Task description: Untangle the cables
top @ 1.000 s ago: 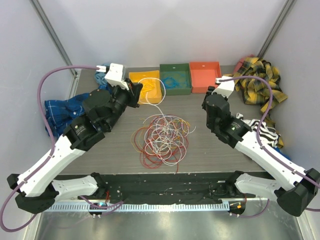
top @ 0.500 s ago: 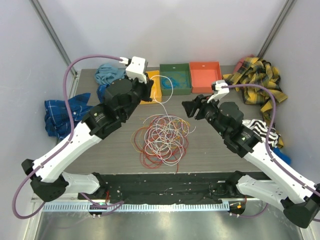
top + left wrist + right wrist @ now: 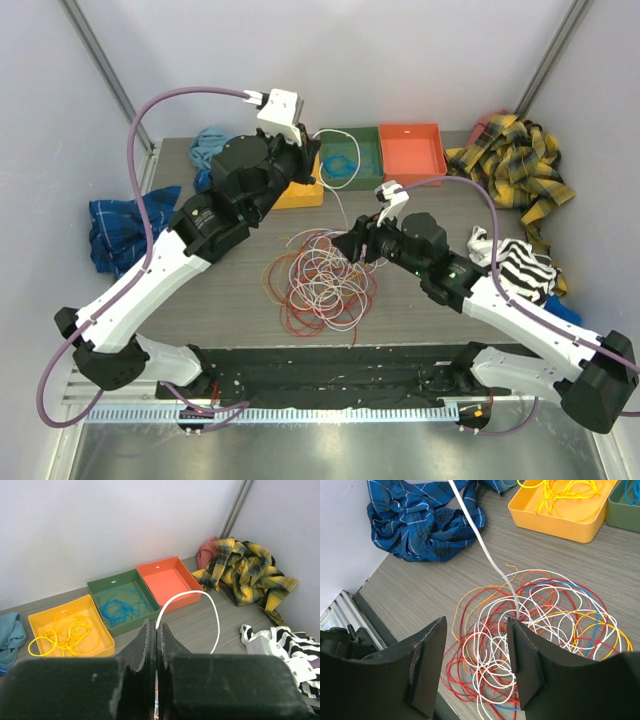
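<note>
A: Left gripper (image 3: 156, 629) status?
B: Jaws pressed tight on a white cable (image 3: 216, 615). The gripper was high over the far side of the table (image 3: 235, 310), above the yellow tray (image 3: 298, 195).
A: Where did that cable run?
B: Out of the tips in a loop over the green tray (image 3: 352, 160), then down to the cables (image 3: 325, 280) mid-table. Its lower end sank into the heap. Couldn't tell how far it was caught.
A: Right gripper (image 3: 477, 622)?
B: Jaws apart, medium gap, nothing held. It hung well above the right edge of the heap, tips pointing left. In the wrist view the white cable came down just beside one finger. Couldn't tell whether they touched.
A: The heap itself?
B: One tangle of overlapping loops: red, orange, white, some yellow, a bit of blue. It lay flat on the table between the two arms.
A: Trays?
B: Three in a row at the far edge. Left to right: yellow, green, orange tray (image 3: 410, 150). A yellow cable (image 3: 60, 635) lay in the yellow one, a blue cable (image 3: 120, 607) in the green.
A: Anything else?
B: Blue cloth (image 3: 115, 225) at the left edge, plaid cloth (image 3: 515, 165) far right, striped cloth (image 3: 520, 265) nearer, beside the right arm.
</note>
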